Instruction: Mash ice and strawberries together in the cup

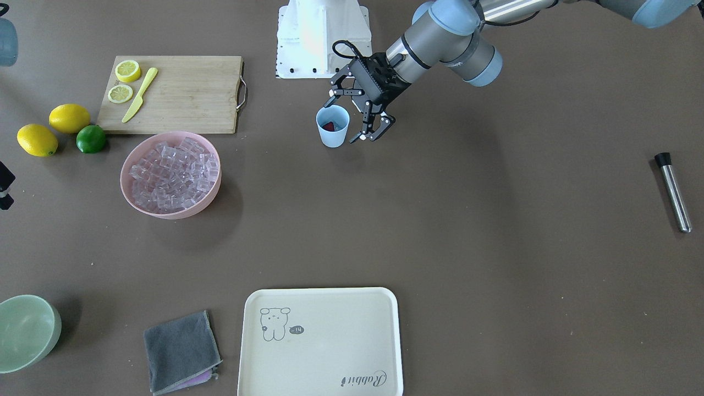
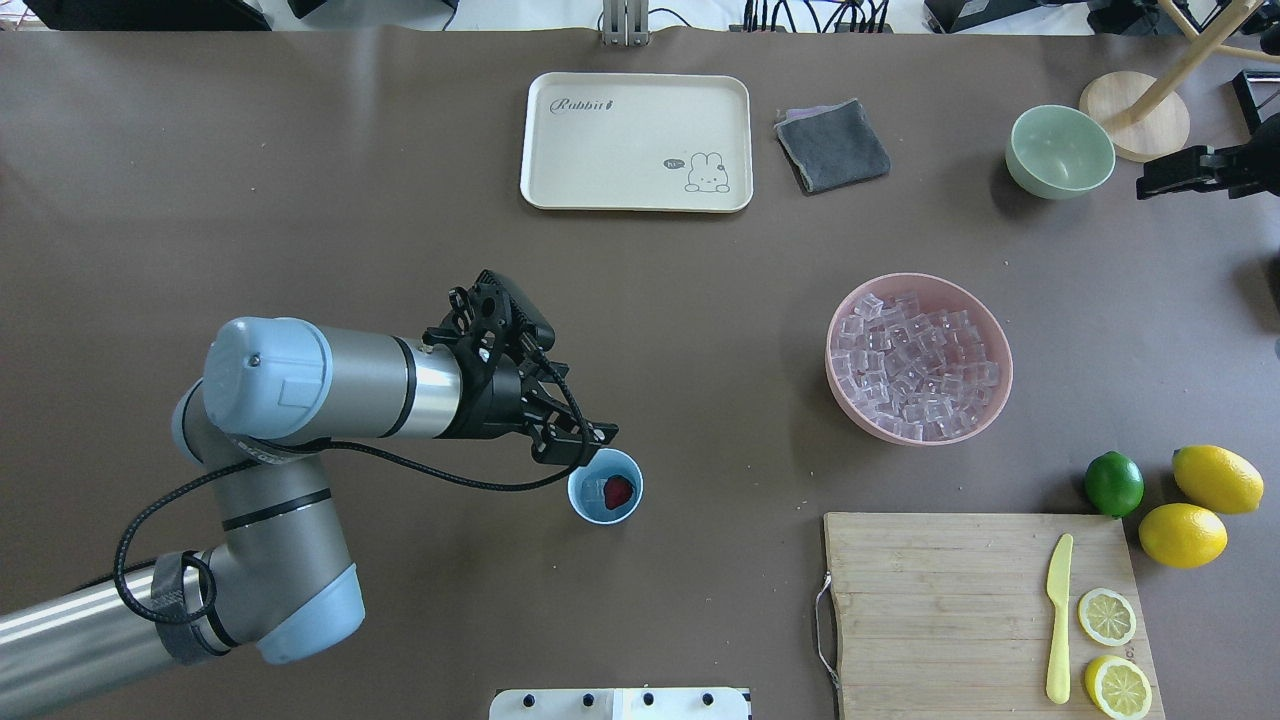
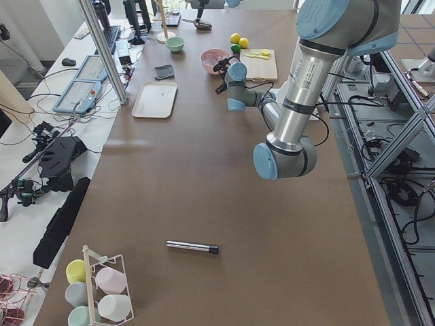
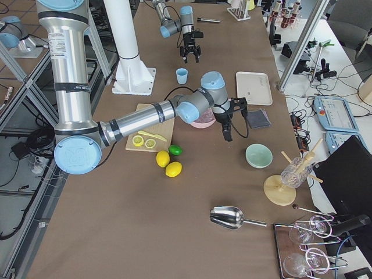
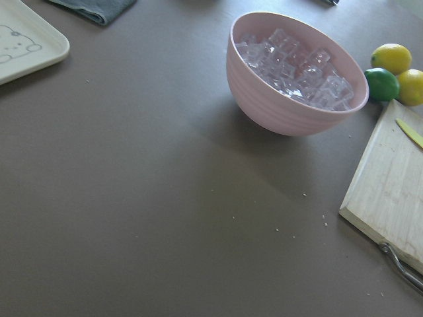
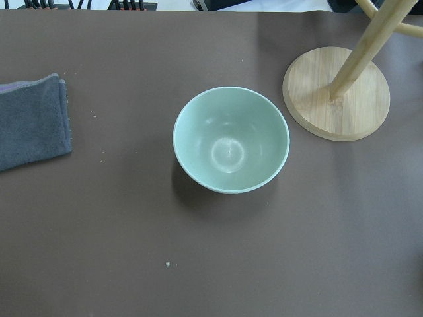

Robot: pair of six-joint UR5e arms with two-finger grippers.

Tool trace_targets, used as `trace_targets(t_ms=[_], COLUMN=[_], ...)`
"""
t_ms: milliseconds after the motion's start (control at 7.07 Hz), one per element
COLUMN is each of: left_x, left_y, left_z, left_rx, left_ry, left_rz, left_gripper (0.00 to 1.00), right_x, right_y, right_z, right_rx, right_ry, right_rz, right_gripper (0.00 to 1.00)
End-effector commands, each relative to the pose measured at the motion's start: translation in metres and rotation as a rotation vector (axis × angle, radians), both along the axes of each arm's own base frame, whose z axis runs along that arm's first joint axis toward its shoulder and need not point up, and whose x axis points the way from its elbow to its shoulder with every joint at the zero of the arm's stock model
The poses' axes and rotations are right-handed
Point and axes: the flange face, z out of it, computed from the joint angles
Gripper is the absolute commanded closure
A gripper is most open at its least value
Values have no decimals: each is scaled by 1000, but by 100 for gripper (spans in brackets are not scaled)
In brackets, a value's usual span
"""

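Now the left jaws gape near the cup (image 1: 334,137), strawberry (image 1: 329,126) inside.

the tray (image 2: 620,150) bears "rabbit" in script; its small speech bubble seems to read "hi~".

- The front-facing camera looks steeply down toward the robot's base (image 1: 323,38); the overhead one looks forward from behind it. Both cover the cup (image 1: 333,137), pink bowl (image 1: 165,213) and tray (image 1: 330,363).
- Side cameras look along the tabletop (image 3: 204,190) from opposite ends, high and distant.
- The left wrist camera sits low near the pink bowl; the right looks straight down on the pale green bowl (image 6: 231,148).
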Motion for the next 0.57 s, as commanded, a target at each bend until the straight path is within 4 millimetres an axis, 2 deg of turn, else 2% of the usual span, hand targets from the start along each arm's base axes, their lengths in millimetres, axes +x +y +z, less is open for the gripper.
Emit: trace_targets(t_ms=[0,141,283,424], left_x=[-92,-155,-228,-326], left_y=[-79,-111,-129,-147], left_z=[45,71,118,168], left_rx=[-86,-176,-266,-402], left_ry=[-81,-116,-138,-136], left_rz=[-34,-18,-49,-84], left_gripper=[4,3,3,3], right_x=[-5,-13,-49,-54], right_y=[-1,4,11,9], right_z=[-12,-24,-25,-36], right_rx=[18,41,52,64], right_ry=[-16,-26,-10,-30], right_rz=[-15,-34,-92,-111], right_gripper=[0,0,0,0])
